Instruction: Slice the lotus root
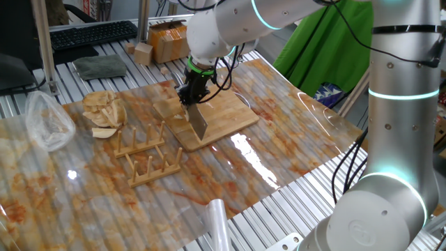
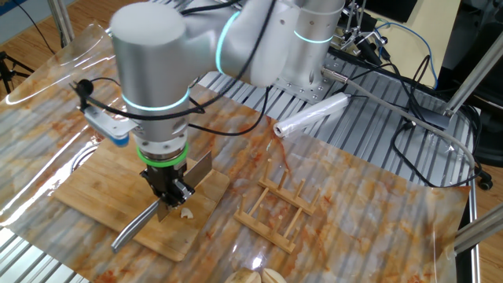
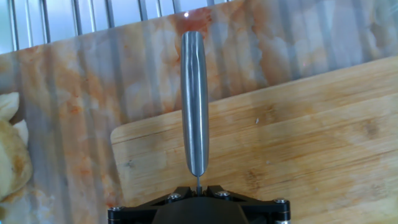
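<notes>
My gripper (image 1: 189, 97) hangs over the bamboo board (image 1: 223, 115) and is shut on a steel knife (image 1: 198, 123), clamping the thin spine of the blade. In the other fixed view, the gripper (image 2: 169, 196) stands low over the board (image 2: 86, 189), and the knife's handle (image 2: 132, 228) sticks out towards the board's near edge. A small pale bit of lotus root (image 2: 186, 212) lies on the board right beside the fingers. In the hand view, the gripper (image 3: 199, 186) holds the knife (image 3: 194, 106), which points away across the board (image 3: 311, 143). The small bit of lotus root is hidden there.
A heap of tan curved slices (image 1: 104, 111) lies left of the board. A wooden rack (image 1: 146, 155) stands in front of it. A crumpled plastic bag (image 1: 45, 122) lies at the left and a plastic roll (image 1: 216, 219) near the front edge. A cardboard box (image 1: 167, 38) and wooden cube (image 1: 143, 52) sit behind.
</notes>
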Robot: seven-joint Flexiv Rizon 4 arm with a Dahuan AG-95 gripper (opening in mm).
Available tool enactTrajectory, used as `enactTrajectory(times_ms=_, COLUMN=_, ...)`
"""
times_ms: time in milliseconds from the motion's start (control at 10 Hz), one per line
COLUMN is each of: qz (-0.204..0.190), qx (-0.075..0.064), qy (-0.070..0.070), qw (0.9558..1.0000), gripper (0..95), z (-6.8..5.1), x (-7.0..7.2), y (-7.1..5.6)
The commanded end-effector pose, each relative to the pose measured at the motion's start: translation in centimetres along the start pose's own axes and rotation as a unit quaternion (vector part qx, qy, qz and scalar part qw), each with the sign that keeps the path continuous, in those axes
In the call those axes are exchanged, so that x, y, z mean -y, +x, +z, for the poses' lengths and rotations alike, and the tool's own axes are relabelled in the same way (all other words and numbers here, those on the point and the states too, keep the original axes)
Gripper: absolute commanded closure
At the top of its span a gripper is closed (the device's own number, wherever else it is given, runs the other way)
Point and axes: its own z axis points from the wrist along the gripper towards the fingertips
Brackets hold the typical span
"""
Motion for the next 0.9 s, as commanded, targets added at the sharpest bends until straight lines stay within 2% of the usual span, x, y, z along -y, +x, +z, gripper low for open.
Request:
enactTrajectory(times_ms=100, qz=0.001, qx=0.001, qy=-0.004, qw=1.0000, gripper=95.0, z=-0.5, x=0.1, y=0.2)
enactTrajectory(times_ms=300, qz=-0.001, qx=0.001, qy=-0.001, qw=1.0000, gripper=95.0, z=-0.7, x=0.1, y=0.2)
enactTrajectory(times_ms=600, qz=-0.007, qx=-0.009, qy=-0.001, qw=0.9999, gripper=95.0, z=-2.0, x=0.4, y=-0.2)
enactTrajectory(times_ms=900, qz=-0.015, qx=-0.013, qy=0.001, qw=0.9998, gripper=95.0, z=-3.2, x=0.5, y=-0.4)
